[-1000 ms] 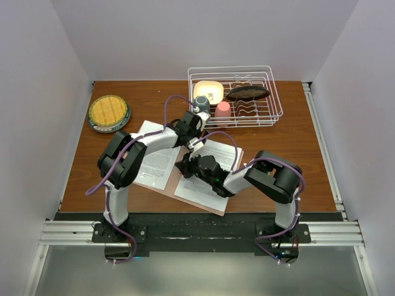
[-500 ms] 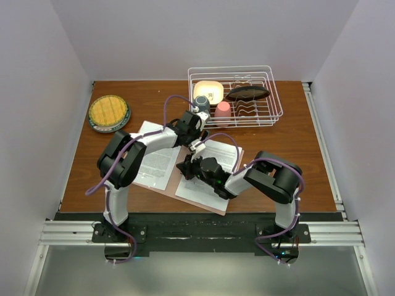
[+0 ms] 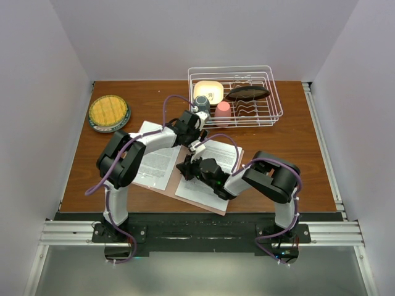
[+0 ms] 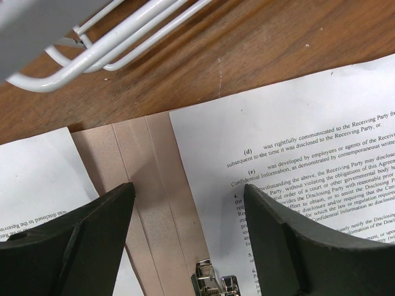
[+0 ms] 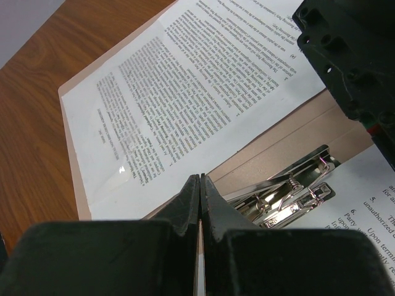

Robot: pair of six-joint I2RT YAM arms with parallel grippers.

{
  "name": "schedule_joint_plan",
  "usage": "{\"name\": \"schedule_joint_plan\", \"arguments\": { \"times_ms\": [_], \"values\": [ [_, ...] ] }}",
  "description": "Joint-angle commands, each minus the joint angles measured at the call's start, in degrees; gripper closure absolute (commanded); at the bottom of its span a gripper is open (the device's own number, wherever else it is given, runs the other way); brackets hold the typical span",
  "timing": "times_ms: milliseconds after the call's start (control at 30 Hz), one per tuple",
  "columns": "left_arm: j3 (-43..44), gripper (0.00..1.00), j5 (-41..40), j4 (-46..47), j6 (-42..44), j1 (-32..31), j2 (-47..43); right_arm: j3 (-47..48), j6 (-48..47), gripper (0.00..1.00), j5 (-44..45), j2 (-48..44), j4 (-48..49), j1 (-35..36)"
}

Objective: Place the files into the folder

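Note:
The salmon-pink folder lies open on the table, with one white printed sheet on its left leaf and one on its right leaf. My left gripper is open over the far end of the spine, one finger over each sheet, with the silver clip just below. My right gripper is shut, low over the spine beside the clip. I see nothing held in it. The left sheet lies ahead of it.
A white wire dish rack stands at the back, just beyond the folder, with a pink cup, a grey cup, a pale bowl and a dark dish. A plate with a yellow round item sits at the back left.
The right arm has shifted very slightly to the left. The folder, the sheets and the left gripper look unchanged.

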Motion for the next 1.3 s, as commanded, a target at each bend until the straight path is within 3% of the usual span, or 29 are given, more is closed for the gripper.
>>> {"name": "schedule_joint_plan", "arguments": {
  "times_ms": [0, 1267],
  "values": [
    [-4.28, 0.24, 4.38, -10.32, -1.35, 0.42, 4.79, -2.04, 0.29, 1.00, -0.34, 2.36, -8.31, 1.35],
    [-5.33, 0.27, 4.30, -10.23, -0.64, 1.74, 4.70, -5.65, 4.07, 1.00, 2.38, 7.10, -6.81, 2.67]
  ]
}}
